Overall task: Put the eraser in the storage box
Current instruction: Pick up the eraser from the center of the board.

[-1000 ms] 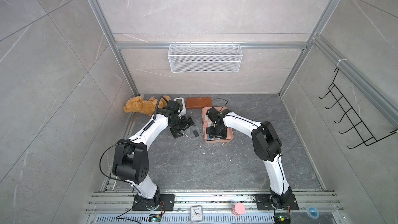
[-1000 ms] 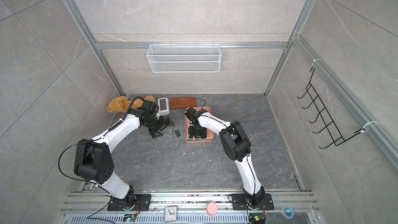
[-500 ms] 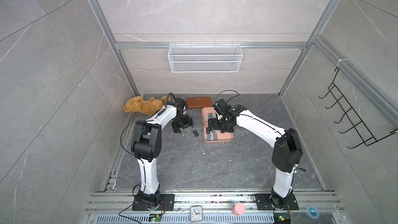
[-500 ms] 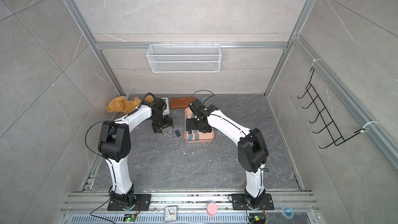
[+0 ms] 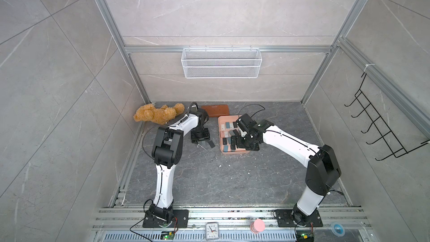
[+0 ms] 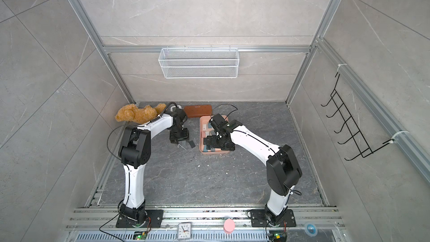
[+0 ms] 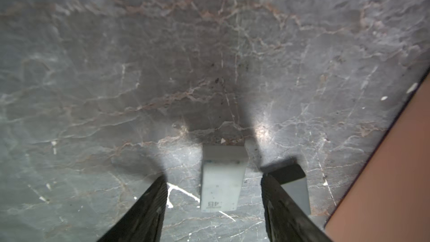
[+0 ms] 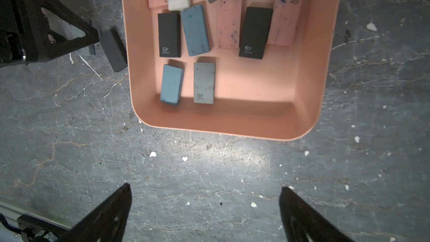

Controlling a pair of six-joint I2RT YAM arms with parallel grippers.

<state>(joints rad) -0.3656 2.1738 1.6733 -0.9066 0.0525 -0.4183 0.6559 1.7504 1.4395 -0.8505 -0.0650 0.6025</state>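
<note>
On the table, outside the storage box rim, the grey eraser lies between the part-open, not yet touching jaws of the left gripper: apparently the grasp step. The next move calls for closing, lifting and clearing the rim. The right gripper hangs wide open, empty.

My cell is closed in by pale grey stone-look tile. The back wall and side walls show thin white veins and dark joints. Bare aluminium posts run up the corners, tied by a crossbar along the back. A white wire basket hangs from that crossbar. A black hook rack is fixed to the right-hand wall. The floor is darker grey marble with pale and rusty veins, sprinkled with white crumbs. Aluminium rails line its near edge. The light is soft and even in both top views, with a bright patch on the floor in the right wrist view.
</note>
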